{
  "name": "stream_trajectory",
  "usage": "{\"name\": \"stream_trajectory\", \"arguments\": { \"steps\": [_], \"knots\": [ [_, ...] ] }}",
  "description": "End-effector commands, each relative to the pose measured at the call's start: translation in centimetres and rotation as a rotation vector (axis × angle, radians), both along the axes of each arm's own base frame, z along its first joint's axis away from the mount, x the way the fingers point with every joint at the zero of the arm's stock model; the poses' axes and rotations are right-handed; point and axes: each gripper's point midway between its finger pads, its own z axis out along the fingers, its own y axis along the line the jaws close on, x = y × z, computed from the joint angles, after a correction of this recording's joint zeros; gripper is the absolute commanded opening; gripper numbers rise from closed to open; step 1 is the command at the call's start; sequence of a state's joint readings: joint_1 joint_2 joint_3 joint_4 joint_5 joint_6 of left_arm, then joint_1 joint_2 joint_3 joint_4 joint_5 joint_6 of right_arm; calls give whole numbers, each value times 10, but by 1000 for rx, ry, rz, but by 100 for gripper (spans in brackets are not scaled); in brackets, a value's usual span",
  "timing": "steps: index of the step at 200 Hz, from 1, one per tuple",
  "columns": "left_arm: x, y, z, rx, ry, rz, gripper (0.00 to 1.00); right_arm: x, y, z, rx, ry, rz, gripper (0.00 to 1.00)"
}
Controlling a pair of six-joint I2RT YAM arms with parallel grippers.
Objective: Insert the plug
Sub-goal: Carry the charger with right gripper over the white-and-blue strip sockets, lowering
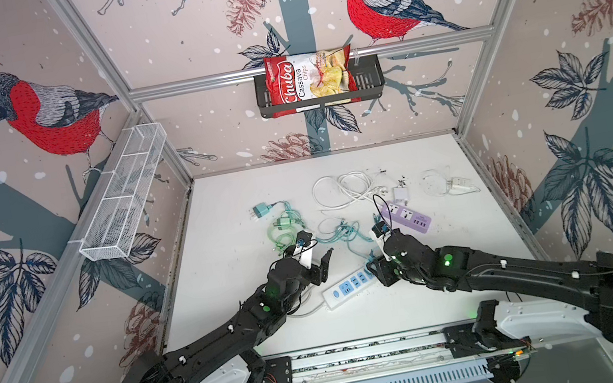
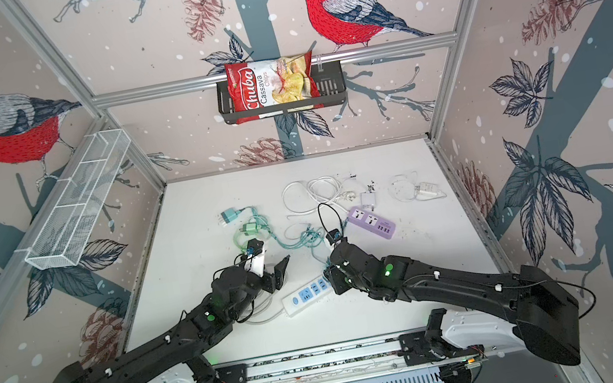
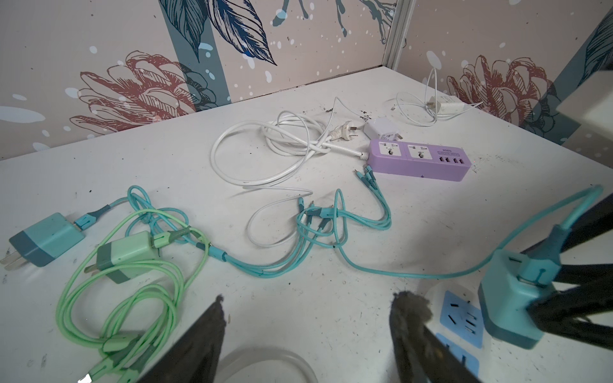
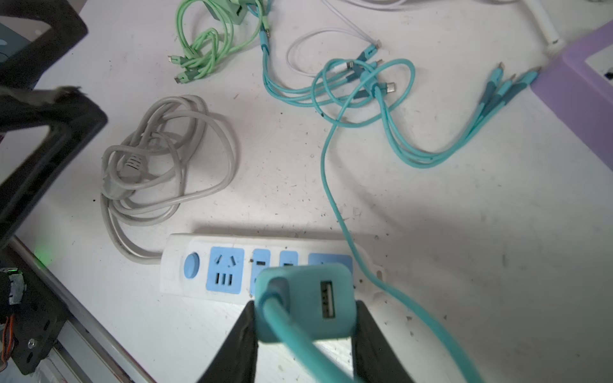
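Observation:
My right gripper (image 4: 305,320) is shut on the teal plug (image 4: 305,298), a charger block with a teal cable (image 4: 335,185) running from it. The plug stands over the far-end socket of the white and blue power strip (image 4: 174,265). Its prongs are hidden, so I cannot tell whether they are in. In the left wrist view the plug (image 3: 507,298) sits at the strip's (image 3: 459,318) end. My left gripper (image 3: 313,300) is open with nothing in it, just beside the strip. In both top views the strip (image 1: 348,288) (image 2: 305,296) lies between the left gripper (image 1: 314,260) and right gripper (image 1: 372,266).
The strip's grey cord (image 4: 159,156) lies coiled beside it. A purple power strip (image 1: 406,218), a teal charger (image 3: 46,238), a green charger (image 3: 126,255), white cables (image 1: 342,190) and a small white charger (image 1: 457,184) lie farther back. A chips bag (image 1: 309,80) hangs on the back wall.

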State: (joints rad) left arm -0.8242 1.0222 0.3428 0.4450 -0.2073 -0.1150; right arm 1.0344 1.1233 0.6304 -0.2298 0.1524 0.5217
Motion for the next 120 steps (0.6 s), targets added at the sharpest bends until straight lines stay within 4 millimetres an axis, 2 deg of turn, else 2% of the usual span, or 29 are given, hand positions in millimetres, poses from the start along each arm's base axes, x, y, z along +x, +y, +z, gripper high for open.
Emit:
{"name": "stream_trajectory", "arguments": {
  "steps": [1,54,120],
  "knots": [
    [3,-2,10,-31,-33,2,77,11,2,1,-11,-58,-24,24],
    [2,-3,14,-38,-37,-4,77,14,-5,-11,-70,-84,-63,23],
    [4,-5,15,-29,-45,-5,77,7,-3,-25,-71,-73,-37,22]
  ]
}}
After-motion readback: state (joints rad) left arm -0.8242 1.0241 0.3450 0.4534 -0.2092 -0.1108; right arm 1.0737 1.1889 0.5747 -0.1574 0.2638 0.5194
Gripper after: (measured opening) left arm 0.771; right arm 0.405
